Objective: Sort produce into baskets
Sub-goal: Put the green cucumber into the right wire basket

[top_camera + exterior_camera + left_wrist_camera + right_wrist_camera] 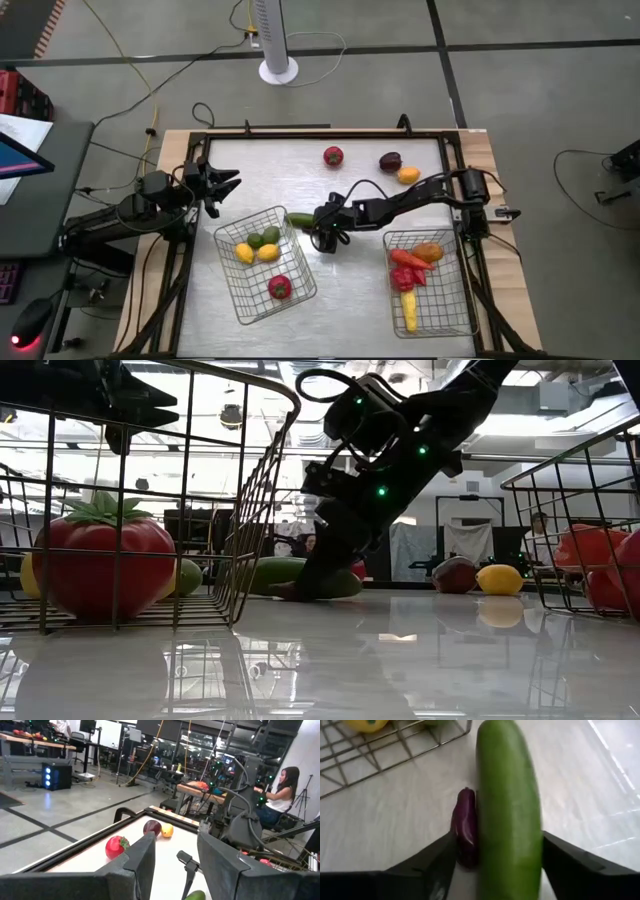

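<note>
Mid-worktop, the right claw [492, 870] straddles a green cucumber [509, 810], fingers open either side, its long axis running straight ahead; a small purple piece [465, 827] touches it.

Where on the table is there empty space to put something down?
The widest bare patch lies at the far left, beside the tomato. Another lies at the table's near edge between the left basket and the right basket. It is crowded in the middle: the right gripper is down over the cucumber, right by the left basket.
</note>
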Tool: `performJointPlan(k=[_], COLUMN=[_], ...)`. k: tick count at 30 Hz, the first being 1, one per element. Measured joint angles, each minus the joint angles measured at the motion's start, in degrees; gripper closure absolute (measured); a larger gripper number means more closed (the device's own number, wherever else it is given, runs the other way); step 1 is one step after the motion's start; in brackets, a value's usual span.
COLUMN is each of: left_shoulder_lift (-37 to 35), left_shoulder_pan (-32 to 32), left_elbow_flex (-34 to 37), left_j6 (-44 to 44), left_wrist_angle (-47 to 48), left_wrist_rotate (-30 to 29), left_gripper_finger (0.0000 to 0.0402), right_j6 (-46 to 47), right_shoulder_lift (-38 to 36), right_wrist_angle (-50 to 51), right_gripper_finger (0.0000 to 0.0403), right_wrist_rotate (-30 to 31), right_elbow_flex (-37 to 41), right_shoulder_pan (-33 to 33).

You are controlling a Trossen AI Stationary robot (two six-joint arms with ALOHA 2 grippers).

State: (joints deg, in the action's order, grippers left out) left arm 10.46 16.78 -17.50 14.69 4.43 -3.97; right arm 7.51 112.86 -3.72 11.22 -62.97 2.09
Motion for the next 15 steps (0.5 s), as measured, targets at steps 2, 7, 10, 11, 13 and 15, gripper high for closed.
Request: performJointPlan(k=[2, 7, 10, 11, 13, 15], left_shoulder_lift=[0.0, 0.0, 0.0, 0.0, 0.0, 0.0], left_shoulder_pan=[0.0, 0.0, 0.0, 0.0, 0.0, 0.0], left_elbow_flex=[0.0, 0.0, 0.0, 0.0, 0.0, 0.0], left_j6=[0.0, 0.0, 0.0, 0.1, 0.1, 0.1], left_wrist_angle=[0.0, 0.0, 0.0, 0.0, 0.0, 0.0], left_wrist_rotate=[0.0, -0.1, -0.2, -0.2, -0.2, -0.2], left_gripper_finger=[0.0269, 0.0269, 0.0269, 0.0269, 0.0269, 0.0269], right_j6=[0.0, 0.0, 0.0, 0.0, -0.1, -0.4], right_shoulder_lift=[-0.1, -0.2, -0.1, -0.1, -0.1, -0.6], right_wrist_angle=[-0.2, -0.3, -0.2, -0.2, -0.1, 0.8], right_gripper_finger=[0.0144, 0.0211, 0.0237, 0.0237, 0.0237, 0.0237], right_wrist_rotate=[1.1, 1.6, 1.7, 1.9, 2.8, 3.9], right_elbow_flex=[0.2, 0.3, 0.3, 0.3, 0.3, 0.3], right_shoulder_pan=[0.0, 0.0, 0.0, 0.0, 0.0, 0.1])
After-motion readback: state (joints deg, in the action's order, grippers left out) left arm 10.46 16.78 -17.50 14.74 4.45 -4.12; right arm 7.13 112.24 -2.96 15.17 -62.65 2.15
